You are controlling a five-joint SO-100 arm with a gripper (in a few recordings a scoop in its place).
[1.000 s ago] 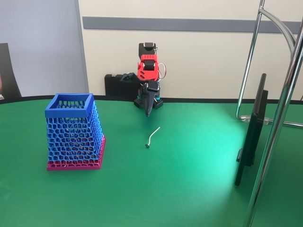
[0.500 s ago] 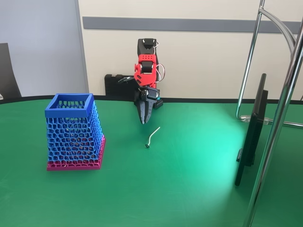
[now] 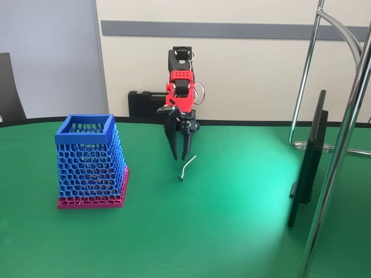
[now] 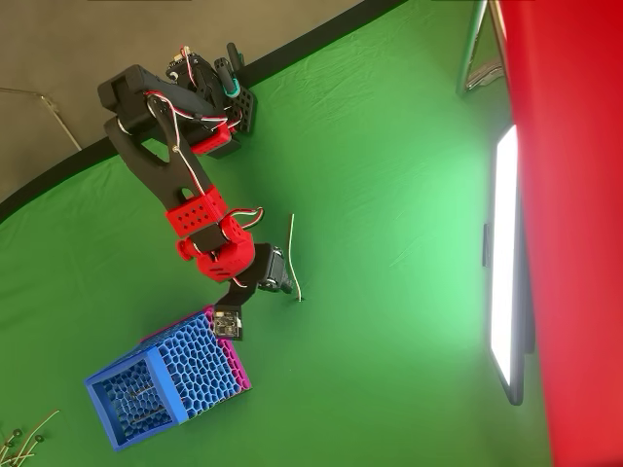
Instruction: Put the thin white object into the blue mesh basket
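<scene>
The thin white object (image 3: 186, 167) lies flat on the green table, curved, its dark tip toward the camera; from overhead the stick (image 4: 293, 255) runs lengthwise beside the wrist. My red and black gripper (image 3: 179, 156) points down just behind and left of it, open, with nothing between its fingers. In the overhead view the gripper (image 4: 280, 279) sits close to the stick's lower end. The blue mesh basket (image 3: 91, 165) stands upright on its pink base at the left, well apart from the stick. From above the basket (image 4: 195, 365) is below the arm.
A dark monitor (image 3: 307, 162) stands edge-on at the right, beside chrome stand poles (image 3: 343, 139). A black box (image 3: 141, 105) sits behind the arm's base by the wall. Several thin sticks (image 4: 21, 436) lie at the overhead view's lower left corner.
The arm has reached forward and down toward the stick, and its jaws have gone from shut to open. Stick and basket have not moved.
</scene>
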